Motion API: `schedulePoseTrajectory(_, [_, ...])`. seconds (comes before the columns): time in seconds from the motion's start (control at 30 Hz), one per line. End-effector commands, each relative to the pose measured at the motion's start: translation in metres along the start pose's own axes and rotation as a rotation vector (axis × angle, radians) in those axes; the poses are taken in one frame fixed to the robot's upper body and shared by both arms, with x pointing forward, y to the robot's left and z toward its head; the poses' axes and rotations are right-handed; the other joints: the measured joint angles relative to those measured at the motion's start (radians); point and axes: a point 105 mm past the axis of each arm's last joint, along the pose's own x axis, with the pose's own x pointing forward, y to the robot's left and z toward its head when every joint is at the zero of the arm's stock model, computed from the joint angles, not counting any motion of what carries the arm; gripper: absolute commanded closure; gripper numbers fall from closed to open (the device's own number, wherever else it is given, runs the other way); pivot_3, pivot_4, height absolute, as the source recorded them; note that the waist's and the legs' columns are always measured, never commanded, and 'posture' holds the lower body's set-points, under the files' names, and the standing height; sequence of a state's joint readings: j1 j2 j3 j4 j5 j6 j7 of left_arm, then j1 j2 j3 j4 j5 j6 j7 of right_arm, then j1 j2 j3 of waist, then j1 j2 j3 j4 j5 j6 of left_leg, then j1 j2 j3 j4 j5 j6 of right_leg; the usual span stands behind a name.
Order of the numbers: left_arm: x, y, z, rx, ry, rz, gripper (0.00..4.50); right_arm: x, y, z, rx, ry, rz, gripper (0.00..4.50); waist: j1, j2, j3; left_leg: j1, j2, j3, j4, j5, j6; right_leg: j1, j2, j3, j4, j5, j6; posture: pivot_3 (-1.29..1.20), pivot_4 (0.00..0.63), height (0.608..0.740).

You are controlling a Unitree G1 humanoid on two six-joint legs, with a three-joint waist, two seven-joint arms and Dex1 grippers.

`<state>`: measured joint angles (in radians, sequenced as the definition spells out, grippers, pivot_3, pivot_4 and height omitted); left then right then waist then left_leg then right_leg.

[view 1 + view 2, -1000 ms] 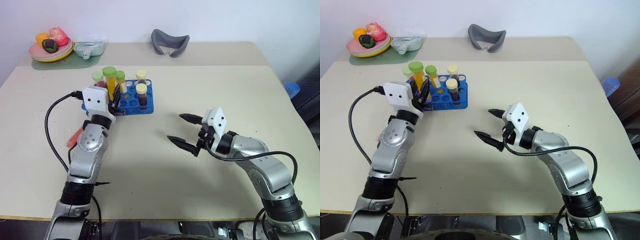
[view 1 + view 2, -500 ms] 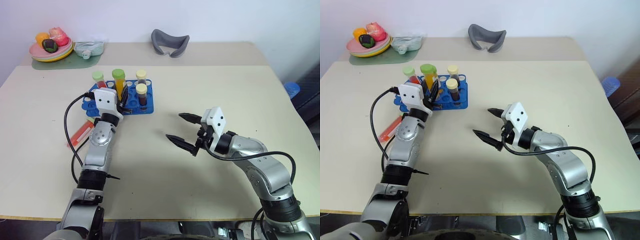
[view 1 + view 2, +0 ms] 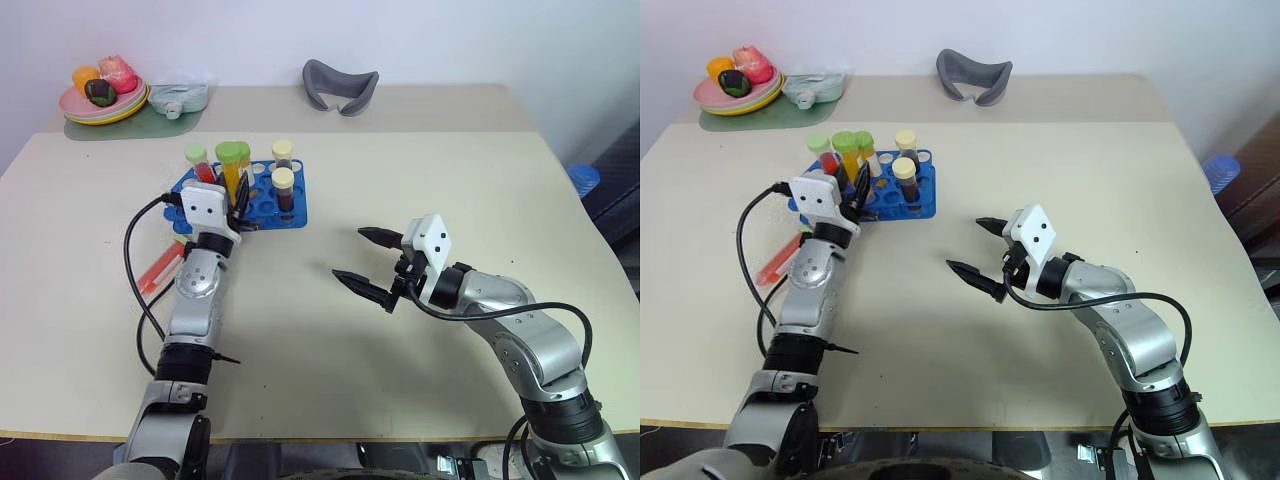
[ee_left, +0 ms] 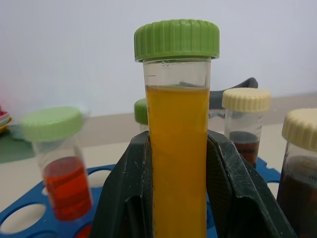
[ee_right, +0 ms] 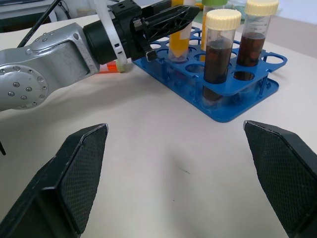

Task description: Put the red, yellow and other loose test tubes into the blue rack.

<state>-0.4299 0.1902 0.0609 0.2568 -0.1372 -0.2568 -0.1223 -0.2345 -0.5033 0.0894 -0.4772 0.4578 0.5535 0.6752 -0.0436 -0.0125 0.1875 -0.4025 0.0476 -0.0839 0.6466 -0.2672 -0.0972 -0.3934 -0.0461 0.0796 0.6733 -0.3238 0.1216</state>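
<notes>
**Yellow tube held over the blue rack**

Over the near left part of the blue rack point(image 3: 262, 200), the left gripper point(image 3: 238, 190) is clamped on the yellow tube point(image 4: 177, 163), its two black fingers point(image 4: 233, 188) pressed against either side of the clear wall. The tube stands upright with its green cap point(image 4: 176, 39) well above the fingers; whether its tip has entered a hole cannot be told. The rack sits on the beige table point(image 3: 420, 180), towards its far left part.

Several tubes already stand in the rack. A red tube with a pale-green cap point(image 3: 196, 160) stands at the rack's left end, just beside the held one. Two dark brown tubes with cream caps point(image 5: 219, 44) stand near the rack's right end, one behind the other. Another green cap point(image 3: 866, 142) shows just behind the held tube.

One more red tube point(image 3: 160, 268) lies flat on the table, left of the left arm and apart from the rack.

The right gripper point(image 3: 368, 262) hovers above the middle of the table, well apart from the rack, its fingers spread wide with nothing between them.

At the far edge sit a plate of toy food point(image 3: 100, 95) on a green mat and a grey curved object point(image 3: 340, 85).
</notes>
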Motion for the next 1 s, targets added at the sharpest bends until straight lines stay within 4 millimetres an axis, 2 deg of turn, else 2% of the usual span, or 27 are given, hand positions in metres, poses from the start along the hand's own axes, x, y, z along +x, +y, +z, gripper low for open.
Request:
schedulePoseTrajectory(0.03, [-0.004,0.004,0.001,0.000,-0.006,0.020,3.65,-0.002,0.003,0.016,-0.041,-0.051,0.019,0.00,0.000,0.000,0.000,0.000,0.000,0.000,0.000,0.000,0.000,0.000,0.000,0.000,0.000,0.000,0.000,0.00,0.150,0.740])
schedulePoseTrajectory(0.47, [-0.001,-0.007,-0.004,-0.038,-0.003,-0.010,3.65,-0.002,0.004,0.016,-0.045,-0.051,0.023,0.00,0.000,0.000,0.000,0.001,0.000,0.000,0.000,0.000,0.000,0.001,0.000,0.000,0.000,0.000,0.000,0.00,0.150,0.740])
schedulePoseTrajectory(1.0, [-0.001,-0.006,-0.007,-0.014,-0.003,-0.016,3.65,0.000,0.006,0.016,-0.032,-0.061,0.019,0.00,0.000,0.000,0.000,0.003,0.000,0.000,-0.001,0.000,0.000,0.003,0.000,0.000,0.000,0.000,0.000,0.00,0.150,0.740])
